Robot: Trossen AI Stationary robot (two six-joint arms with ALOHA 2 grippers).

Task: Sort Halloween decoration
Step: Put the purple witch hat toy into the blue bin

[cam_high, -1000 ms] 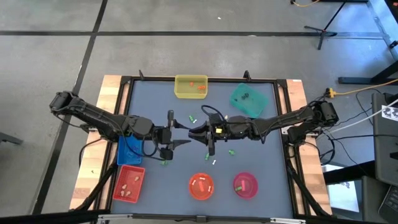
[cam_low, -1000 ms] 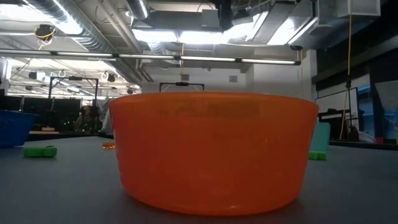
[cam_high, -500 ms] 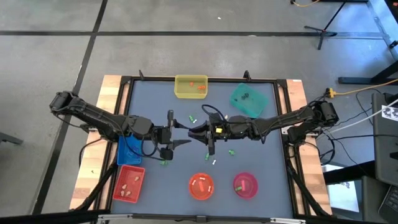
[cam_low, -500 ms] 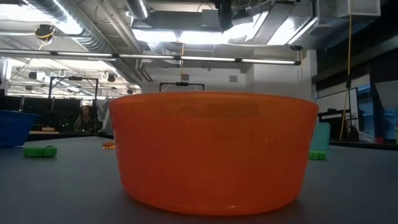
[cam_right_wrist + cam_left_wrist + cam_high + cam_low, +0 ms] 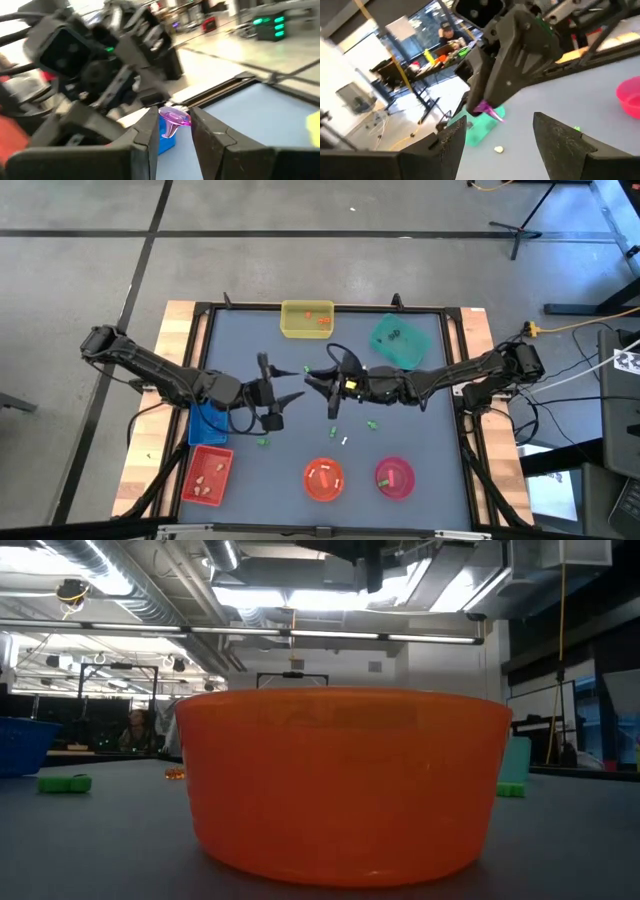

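Both arms are raised over the middle of the grey table point(image 5: 430, 450) and face each other. My right gripper point(image 5: 318, 383) point(image 5: 172, 131) is shut on a small purple trinket point(image 5: 174, 119), which also shows at its tip in the left wrist view as the trinket point(image 5: 487, 109). My left gripper point(image 5: 280, 385) point(image 5: 502, 137) is open and stands just short of the trinket with nothing between its fingers. Loose trinkets lie on the table: a green one point(image 5: 263, 442), another green one point(image 5: 372, 423) and a white one point(image 5: 344, 440). My right gripper pinches the purple trinket point(image 5: 170, 128) between its two fingers, at their free ends. The fingers lie about level and point toward the table's left side. The trinket is held clear, high above the table.
A yellow tray point(image 5: 307, 319) and a teal tray point(image 5: 400, 340) stand at the far edge. A blue tray point(image 5: 207, 422) and a red tray point(image 5: 208, 475) are at the left. An orange bowl point(image 5: 324, 479) point(image 5: 340, 780) and a pink bowl point(image 5: 394, 477) are near the front.
Both grippers have turned at the wrist while staying in place above the table. The left gripper's fingers have swung toward the far edge. The right gripper has kept its hold on the purple trinket.
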